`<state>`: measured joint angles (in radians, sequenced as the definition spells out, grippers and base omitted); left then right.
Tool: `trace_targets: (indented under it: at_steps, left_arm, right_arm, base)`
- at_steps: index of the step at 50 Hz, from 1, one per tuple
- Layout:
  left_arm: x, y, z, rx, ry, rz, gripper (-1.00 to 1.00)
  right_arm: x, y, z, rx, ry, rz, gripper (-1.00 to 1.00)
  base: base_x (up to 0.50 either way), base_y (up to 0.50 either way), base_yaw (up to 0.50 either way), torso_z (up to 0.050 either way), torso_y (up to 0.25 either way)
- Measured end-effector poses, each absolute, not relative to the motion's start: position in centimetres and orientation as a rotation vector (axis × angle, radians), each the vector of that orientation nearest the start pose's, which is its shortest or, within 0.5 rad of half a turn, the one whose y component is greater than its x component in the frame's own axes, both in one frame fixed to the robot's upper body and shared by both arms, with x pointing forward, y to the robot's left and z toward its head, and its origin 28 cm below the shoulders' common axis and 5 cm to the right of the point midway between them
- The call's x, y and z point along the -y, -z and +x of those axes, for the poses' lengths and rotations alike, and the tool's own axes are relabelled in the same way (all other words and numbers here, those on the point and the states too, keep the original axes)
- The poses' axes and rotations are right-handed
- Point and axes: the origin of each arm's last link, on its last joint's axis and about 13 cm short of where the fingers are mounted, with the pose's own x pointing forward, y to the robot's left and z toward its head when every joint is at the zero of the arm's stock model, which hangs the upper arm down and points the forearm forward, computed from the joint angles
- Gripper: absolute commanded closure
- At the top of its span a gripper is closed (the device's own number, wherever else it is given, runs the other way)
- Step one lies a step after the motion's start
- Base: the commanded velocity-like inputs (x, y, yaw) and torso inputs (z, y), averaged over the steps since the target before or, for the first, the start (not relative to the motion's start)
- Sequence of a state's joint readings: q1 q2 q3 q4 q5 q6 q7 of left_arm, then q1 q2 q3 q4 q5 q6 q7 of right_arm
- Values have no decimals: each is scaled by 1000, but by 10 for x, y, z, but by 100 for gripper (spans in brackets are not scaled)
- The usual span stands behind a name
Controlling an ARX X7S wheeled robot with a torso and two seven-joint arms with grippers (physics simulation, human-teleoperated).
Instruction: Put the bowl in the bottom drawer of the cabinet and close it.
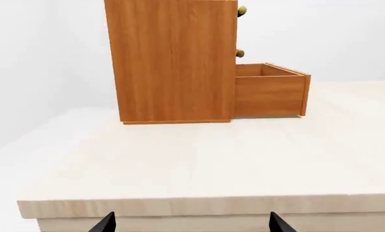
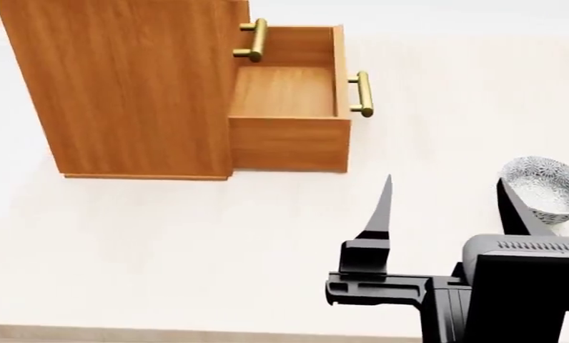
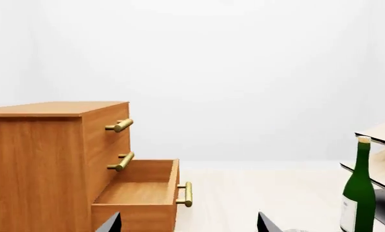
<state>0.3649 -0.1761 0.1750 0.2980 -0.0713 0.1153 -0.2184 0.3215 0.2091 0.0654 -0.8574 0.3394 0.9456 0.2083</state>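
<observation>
The bowl [image 2: 549,184], white with a blue-grey pattern, stands on the table at the right. My right gripper [image 2: 447,207] hovers open and empty just to its left, and one finger [image 2: 516,207] covers the bowl's near left edge. The cabinet [image 2: 122,86] stands at the back left with its bottom drawer [image 2: 287,91] pulled out and nothing in it, brass handle [image 2: 361,93] facing right. In the right wrist view the open drawer [image 3: 138,193] lies ahead of the right gripper [image 3: 189,226]. My left gripper [image 1: 192,224] is open, held off the table's edge, facing the cabinet's side [image 1: 173,63].
A green wine bottle [image 3: 359,188] stands to the right beside a pale slanted wooden rack [image 3: 381,140]. The two upper drawers are shut, their handles [image 2: 251,39] jutting out above the open one. The table's front edge [image 1: 205,205] runs just ahead of the left gripper.
</observation>
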Motion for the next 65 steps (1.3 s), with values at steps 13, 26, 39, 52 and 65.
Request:
trace_targets:
  at_steps: [13, 26, 39, 52, 65]
  left_arm:
    - [-202, -19, 124, 28, 3, 24, -100]
    - [-203, -19, 124, 28, 1, 28, -100]
    - [-202, -19, 124, 28, 3, 28, -100]
    - [-202, -19, 124, 31, 2, 32, -100]
    - [-202, -19, 124, 29, 3, 32, -100]
  right_arm:
    - [117, -186, 208, 218, 11, -1, -100]
    - [115, -182, 207, 207, -3, -4, -100]
    - [116, -178, 207, 196, -15, -7, -100]
    - [116, -178, 208, 200, -13, -11, -100]
    - [116, -177, 209, 199, -8, -10, -100]
  base:
    - [0, 500, 0, 0, 0]
    - [0, 218, 0, 0, 0]
    - [476, 0, 0, 0, 0]
    - [423, 0, 0, 0, 0]
    - [0, 0, 0, 0, 0]
